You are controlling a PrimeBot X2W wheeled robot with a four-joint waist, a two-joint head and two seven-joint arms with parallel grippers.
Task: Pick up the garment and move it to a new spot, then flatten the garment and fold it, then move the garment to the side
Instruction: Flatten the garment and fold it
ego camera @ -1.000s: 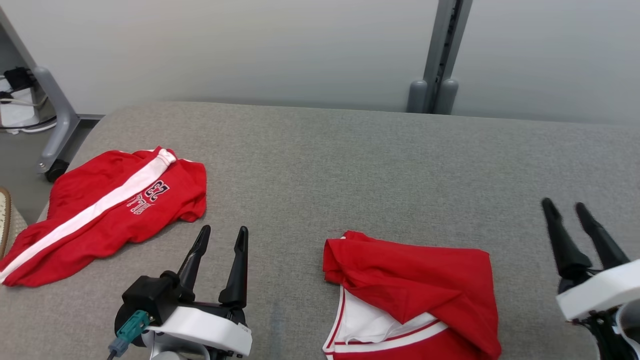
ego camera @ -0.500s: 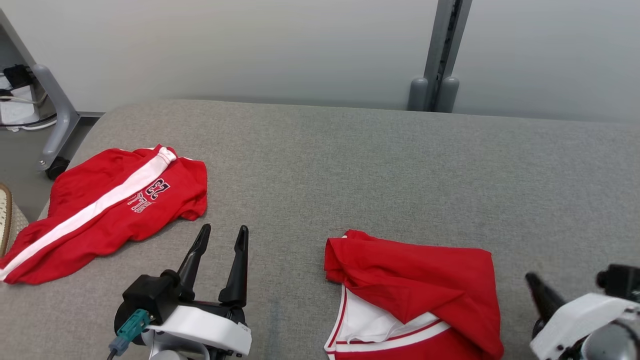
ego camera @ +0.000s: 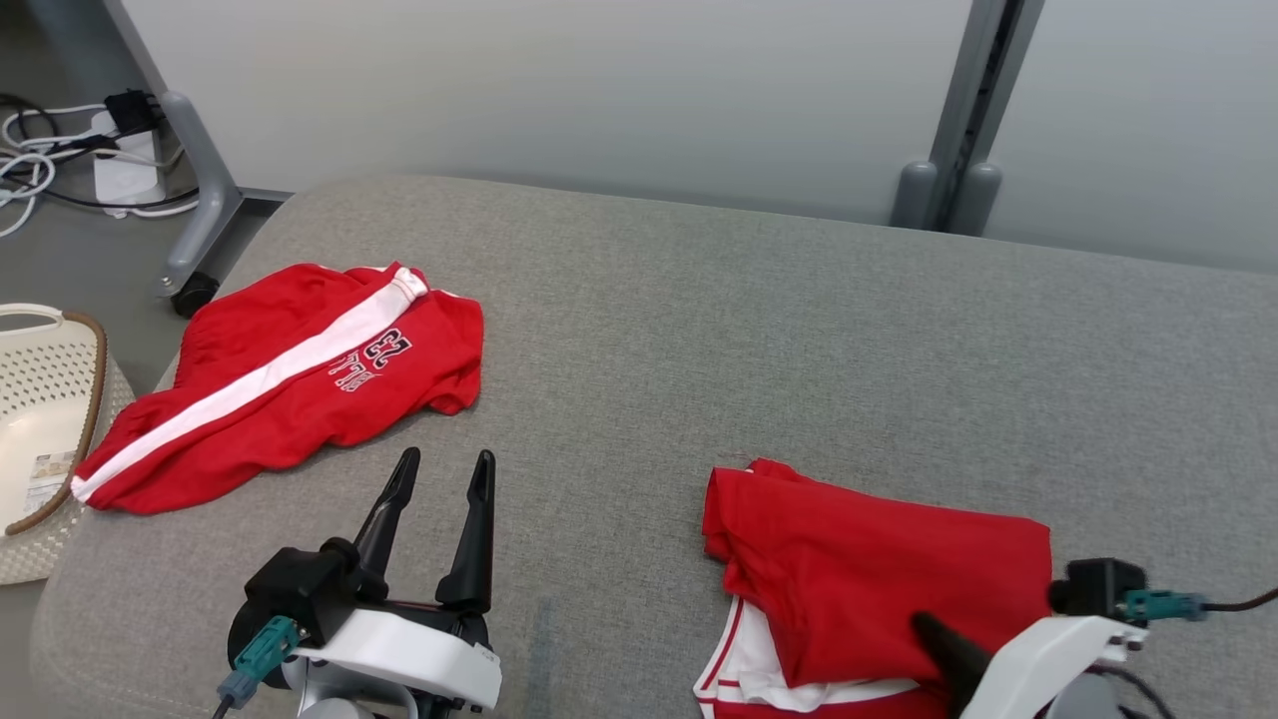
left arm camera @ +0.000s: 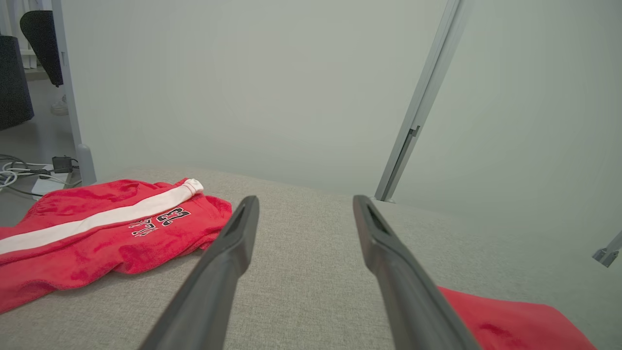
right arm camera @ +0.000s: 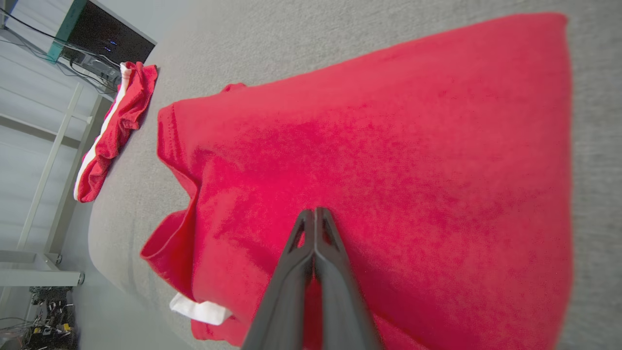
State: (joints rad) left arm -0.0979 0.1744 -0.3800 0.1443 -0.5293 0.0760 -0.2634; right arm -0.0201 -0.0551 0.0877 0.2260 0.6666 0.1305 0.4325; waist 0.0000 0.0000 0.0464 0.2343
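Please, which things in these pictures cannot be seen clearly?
- Right wrist view: whether the right gripper, fingers shut, touches the near red garment.
- Head view: that garment's near edge, cut by the bottom edge.
- Head view: the word under "23" on the striped garment, too small.
- Head view: the basket, cut by the left edge.

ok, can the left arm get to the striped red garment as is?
Probably yes: the left gripper stands open, and just bare grey cushion lies between it and the striped red garment.
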